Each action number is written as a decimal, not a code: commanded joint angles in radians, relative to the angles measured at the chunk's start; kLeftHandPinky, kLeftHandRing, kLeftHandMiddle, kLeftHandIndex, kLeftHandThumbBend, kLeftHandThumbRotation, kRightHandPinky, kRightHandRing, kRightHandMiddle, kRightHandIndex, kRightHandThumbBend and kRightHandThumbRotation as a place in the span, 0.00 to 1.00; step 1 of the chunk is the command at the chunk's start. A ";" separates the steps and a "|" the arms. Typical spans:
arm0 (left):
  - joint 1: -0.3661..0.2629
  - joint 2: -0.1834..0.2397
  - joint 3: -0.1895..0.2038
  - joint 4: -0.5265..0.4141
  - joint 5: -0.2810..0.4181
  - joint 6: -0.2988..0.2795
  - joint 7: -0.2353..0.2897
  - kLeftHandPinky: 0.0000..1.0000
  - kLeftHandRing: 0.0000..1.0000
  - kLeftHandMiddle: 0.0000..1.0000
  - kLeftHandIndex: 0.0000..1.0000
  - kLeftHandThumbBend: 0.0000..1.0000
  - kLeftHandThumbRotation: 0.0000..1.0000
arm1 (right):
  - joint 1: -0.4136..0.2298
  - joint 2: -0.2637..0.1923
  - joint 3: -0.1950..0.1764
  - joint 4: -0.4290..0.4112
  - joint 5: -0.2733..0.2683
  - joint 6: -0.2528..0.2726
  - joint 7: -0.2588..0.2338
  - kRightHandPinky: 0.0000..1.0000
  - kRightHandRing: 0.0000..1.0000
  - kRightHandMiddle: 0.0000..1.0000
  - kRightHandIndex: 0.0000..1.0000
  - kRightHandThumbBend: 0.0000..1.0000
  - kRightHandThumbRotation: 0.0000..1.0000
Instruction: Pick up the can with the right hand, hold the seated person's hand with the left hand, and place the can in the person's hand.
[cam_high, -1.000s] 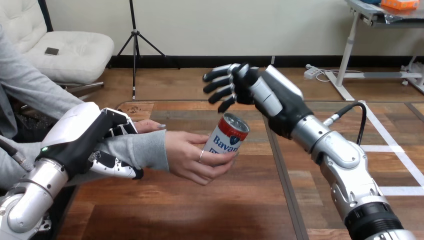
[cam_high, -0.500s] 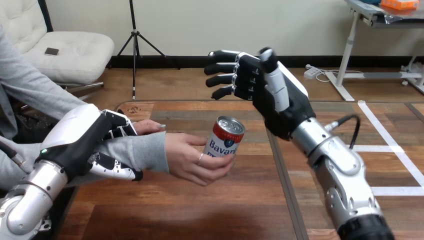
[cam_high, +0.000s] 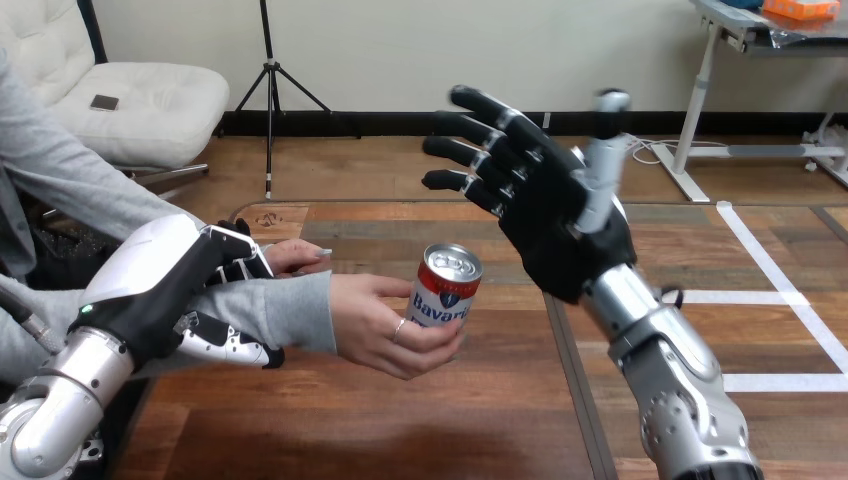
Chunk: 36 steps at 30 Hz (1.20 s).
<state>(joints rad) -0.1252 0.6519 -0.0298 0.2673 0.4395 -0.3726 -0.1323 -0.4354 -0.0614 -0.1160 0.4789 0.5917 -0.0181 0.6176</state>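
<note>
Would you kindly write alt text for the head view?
The person's hand holds a red-and-white metal can over the wooden table; the robot's right hand hovers open beside it, its left hand curled round the person's forearm.

At the centre of the frame the can stands upright in the person's hand, which wraps it from the left and the front, above the wooden surface. At lower left the left hand curls round the person's grey-sleeved forearm, just behind the wrist. Up and right of the can, clear of it, the right hand is raised, palm showing, fingers spread straight toward the upper left.
</note>
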 joint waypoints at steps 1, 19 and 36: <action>-0.041 0.002 0.025 -0.054 -0.020 -0.018 0.020 0.26 0.31 0.38 0.44 0.79 0.00 | -0.005 0.012 -0.052 -0.071 0.056 0.030 0.018 0.66 0.78 0.80 0.82 1.00 1.00; -0.020 -0.022 0.035 -0.057 -0.080 -0.030 0.018 0.37 0.43 0.47 0.48 0.88 0.00 | 0.057 0.016 -0.072 -0.107 0.042 0.042 0.033 0.69 0.77 0.80 0.83 1.00 1.00; 0.013 -0.017 0.040 -0.100 -0.131 0.003 -0.027 0.60 0.74 0.76 0.77 0.90 0.50 | 0.080 0.006 -0.087 -0.111 0.043 0.053 0.053 0.72 0.78 0.81 0.84 1.00 1.00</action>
<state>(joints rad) -0.0837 0.6429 -0.0156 0.2104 0.3365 -0.3544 -0.1590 -0.3316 -0.0469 -0.1830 0.4200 0.6243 0.0320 0.6592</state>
